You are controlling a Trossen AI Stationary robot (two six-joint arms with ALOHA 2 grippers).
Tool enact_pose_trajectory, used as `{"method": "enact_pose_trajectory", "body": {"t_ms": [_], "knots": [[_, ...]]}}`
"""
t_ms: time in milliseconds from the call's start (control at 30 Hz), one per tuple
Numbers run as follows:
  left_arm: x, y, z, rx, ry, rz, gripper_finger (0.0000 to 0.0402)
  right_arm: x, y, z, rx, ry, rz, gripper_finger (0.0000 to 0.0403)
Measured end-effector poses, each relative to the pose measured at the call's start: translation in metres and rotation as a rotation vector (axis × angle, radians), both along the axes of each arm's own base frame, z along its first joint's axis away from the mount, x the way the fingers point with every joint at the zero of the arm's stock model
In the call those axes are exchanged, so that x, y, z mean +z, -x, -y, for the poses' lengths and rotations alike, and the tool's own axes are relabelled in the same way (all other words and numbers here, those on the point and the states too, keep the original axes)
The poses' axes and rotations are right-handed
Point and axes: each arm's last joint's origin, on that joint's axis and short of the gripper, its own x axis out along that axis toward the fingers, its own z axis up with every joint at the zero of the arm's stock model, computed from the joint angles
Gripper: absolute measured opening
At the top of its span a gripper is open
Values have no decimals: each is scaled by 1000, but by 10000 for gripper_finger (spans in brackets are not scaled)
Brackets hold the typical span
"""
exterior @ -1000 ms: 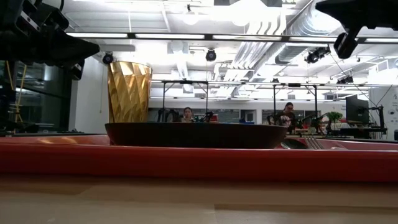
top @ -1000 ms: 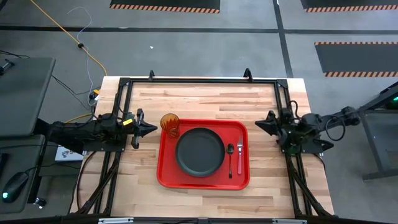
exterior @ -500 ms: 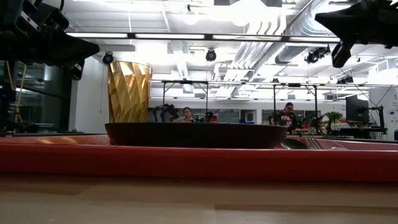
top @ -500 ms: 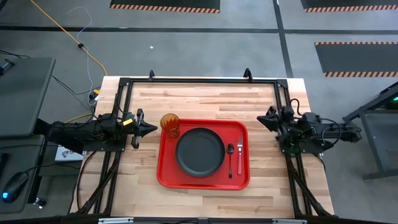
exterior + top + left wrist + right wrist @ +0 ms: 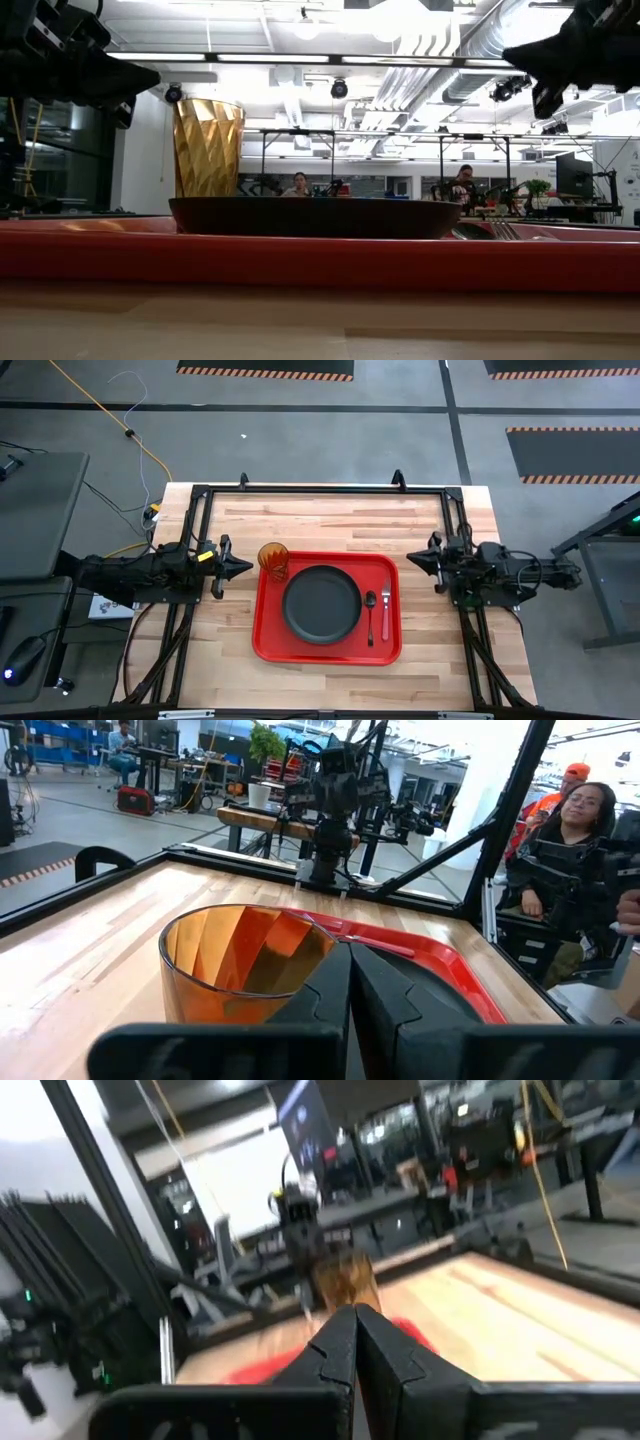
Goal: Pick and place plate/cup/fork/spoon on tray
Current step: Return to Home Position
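Note:
The red tray (image 5: 268,645) lies in the middle of the table. On it rest the dark plate (image 5: 321,604), the amber cup (image 5: 273,560) standing upright at its far left corner, the dark spoon (image 5: 370,610) and the pink-handled fork (image 5: 386,608) side by side along its right. My left gripper (image 5: 246,568) is shut and empty just left of the cup, which shows close ahead in its wrist view (image 5: 240,965). My right gripper (image 5: 412,558) is shut and empty, right of the tray.
A black metal frame (image 5: 320,490) runs around the table's far edge and both sides, where the arm bases stand. Bare wood lies beyond the tray and in front of it. People sit at desks in the room behind (image 5: 300,184).
My right arm has sunk a little, staying near its base at the table's right edge; its gripper now points level toward the tray. The left arm and the tableware have kept still.

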Motion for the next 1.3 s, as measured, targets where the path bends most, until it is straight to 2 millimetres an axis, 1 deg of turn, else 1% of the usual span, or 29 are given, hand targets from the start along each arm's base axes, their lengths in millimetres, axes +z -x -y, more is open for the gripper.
{"method": "enact_pose_trajectory", "body": {"t_ms": [433,567,733,1033,1300], "knots": [[0,0,0,0,0,0,1,-23,-1,0,14,20,-242,0],[0,0,0,0,0,0,1,-23,-1,0,10,62,-248,0],[0,0,0,0,0,0,1,-23,-1,0,12,59,-249,0],[0,0,0,0,0,0,1,-24,-1,-1,41,-94,-236,0],[0,0,0,0,0,0,1,-24,-1,-1,42,-103,-235,0]]}}
